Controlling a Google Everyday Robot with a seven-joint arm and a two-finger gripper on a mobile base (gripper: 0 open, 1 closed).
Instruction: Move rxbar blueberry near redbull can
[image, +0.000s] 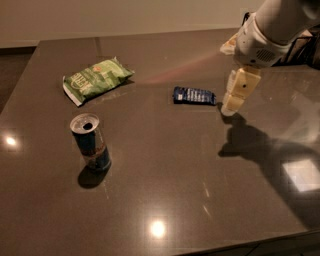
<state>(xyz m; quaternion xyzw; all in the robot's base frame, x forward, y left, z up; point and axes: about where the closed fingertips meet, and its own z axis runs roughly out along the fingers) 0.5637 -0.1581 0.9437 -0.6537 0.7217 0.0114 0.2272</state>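
The rxbar blueberry (194, 95) lies flat on the dark table, a small dark blue wrapped bar with white lettering, right of centre. The redbull can (90, 141) stands upright at the left front, blue and silver, far from the bar. My gripper (232, 105) hangs from the white arm at the upper right, pointing down, just right of the bar's right end and a little above the table. It holds nothing.
A green crinkled chip bag (96, 79) lies at the back left. The dark table (165, 185) has its front edge near the bottom of the view. The arm's shadow falls on the table at the right.
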